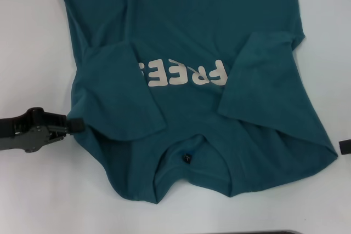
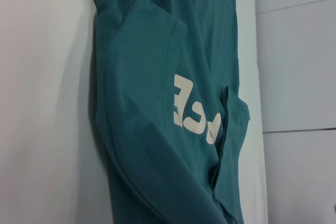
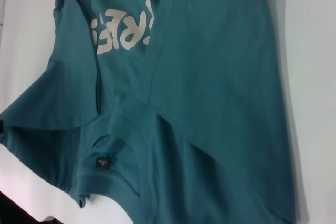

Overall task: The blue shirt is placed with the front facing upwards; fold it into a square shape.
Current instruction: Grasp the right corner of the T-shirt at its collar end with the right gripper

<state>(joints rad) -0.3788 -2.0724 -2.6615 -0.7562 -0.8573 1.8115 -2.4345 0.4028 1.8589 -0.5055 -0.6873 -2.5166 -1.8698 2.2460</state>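
Observation:
The blue shirt point(image 1: 186, 31) lies flat on the white table, its collar point(image 1: 189, 154) nearest me and its off-white letters point(image 1: 184, 73) upside down. Both short sleeves are folded inward onto the chest, the left sleeve point(image 1: 118, 91) covering the end of the letters and the right sleeve point(image 1: 260, 78) lying beside their start. My left gripper point(image 1: 75, 124) sits low at the shirt's left shoulder edge, its tip touching the cloth. Only a black sliver of my right gripper point(image 1: 345, 147) shows, just off the right shoulder corner. The shirt also fills the left wrist view point(image 2: 157, 129) and the right wrist view point(image 3: 210, 77).
The white table point(image 1: 33, 190) surrounds the shirt on the left, right and near sides. The shirt's hem runs out of the head view at the far side. A dark edge point(image 1: 252, 232) shows at the near border of the table.

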